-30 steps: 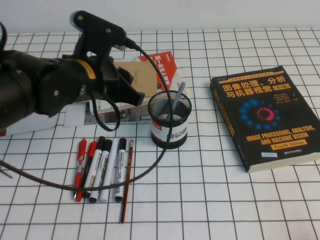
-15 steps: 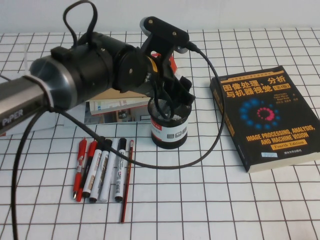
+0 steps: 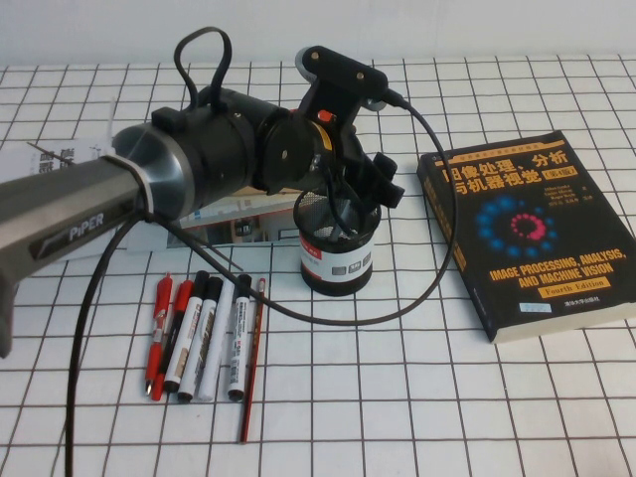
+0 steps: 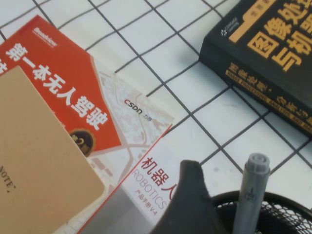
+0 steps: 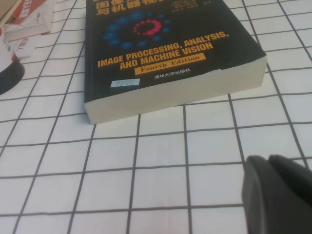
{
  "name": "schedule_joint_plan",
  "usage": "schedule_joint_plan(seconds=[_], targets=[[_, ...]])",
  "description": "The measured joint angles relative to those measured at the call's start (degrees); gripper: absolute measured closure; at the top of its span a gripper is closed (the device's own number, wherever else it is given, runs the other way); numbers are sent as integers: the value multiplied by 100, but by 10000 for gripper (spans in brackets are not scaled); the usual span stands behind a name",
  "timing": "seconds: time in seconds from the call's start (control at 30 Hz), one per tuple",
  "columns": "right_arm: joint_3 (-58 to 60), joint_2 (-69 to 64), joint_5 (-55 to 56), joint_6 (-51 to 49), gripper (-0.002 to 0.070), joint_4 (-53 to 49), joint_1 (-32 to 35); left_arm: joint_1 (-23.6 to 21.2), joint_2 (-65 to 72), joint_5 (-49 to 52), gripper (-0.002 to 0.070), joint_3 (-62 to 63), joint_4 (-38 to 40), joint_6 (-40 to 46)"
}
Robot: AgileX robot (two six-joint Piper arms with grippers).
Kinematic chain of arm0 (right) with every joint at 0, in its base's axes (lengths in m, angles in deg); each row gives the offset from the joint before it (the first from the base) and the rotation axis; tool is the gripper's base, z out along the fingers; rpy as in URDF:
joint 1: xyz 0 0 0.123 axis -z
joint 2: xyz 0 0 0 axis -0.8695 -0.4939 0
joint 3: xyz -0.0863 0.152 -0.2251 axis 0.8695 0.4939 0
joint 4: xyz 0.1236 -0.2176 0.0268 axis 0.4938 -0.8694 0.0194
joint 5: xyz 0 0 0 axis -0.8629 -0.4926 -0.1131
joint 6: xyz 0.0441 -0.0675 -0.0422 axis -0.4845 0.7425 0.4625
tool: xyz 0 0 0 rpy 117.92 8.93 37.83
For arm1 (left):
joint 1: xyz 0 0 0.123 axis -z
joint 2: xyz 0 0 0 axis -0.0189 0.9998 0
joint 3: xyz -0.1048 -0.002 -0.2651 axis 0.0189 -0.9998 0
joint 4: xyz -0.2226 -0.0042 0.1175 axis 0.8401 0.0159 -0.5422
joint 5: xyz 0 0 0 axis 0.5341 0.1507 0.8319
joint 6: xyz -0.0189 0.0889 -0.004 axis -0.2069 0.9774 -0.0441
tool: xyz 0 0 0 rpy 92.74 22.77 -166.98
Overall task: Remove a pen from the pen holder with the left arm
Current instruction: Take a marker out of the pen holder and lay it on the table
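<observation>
— One arm is working. Which step is it on?

— Reaching in. The left gripper [image 3: 356, 204] hangs at the mouth of the holder [image 3: 338, 266], which stands mid-table. Its jaws are spread wide and hold nothing. The wrist view shows the grey pen [image 4: 251, 192] leaning in the holder, just beside one finger [image 4: 190, 200] and apart from it. I judge the grasp is not yet made.

— What does the next move call for?

— Probably getting both fingers either side of the pen's top, closing, then lifting straight up until the tip clears the rim.

— Is there room?

— The space above the holder is open. Stacked books [image 3: 243, 221] lie behind it to the left. A black book [image 3: 527, 234] lies well apart on the right, and a row of loose pens [image 3: 204, 333] sits in front. The cable [image 3: 437, 260] loops round the holder's right side and front, so it could tug the holder. The mesh rim is the edge to watch.

— And the other arm?

— The right gripper [image 5: 275, 195] sits low over bare table near the black book's corner. Whether it is open, I cannot tell.
</observation>
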Motion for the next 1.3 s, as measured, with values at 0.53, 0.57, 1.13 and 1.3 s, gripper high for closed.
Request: schedule_joint_plan(seconds=[0.53,0.57,1.13,1.3], targets=[[0,0,0,0,692,0,0,0,0,-54,435,5,23,0],[0,0,0,0,692,0,0,0,0,-54,438,5,23,0],[0,0,0,0,692,0,0,0,0,-54,675,5,23,0],[0,0,0,0,692,0,0,0,-66,-54,677,5,23,0]])
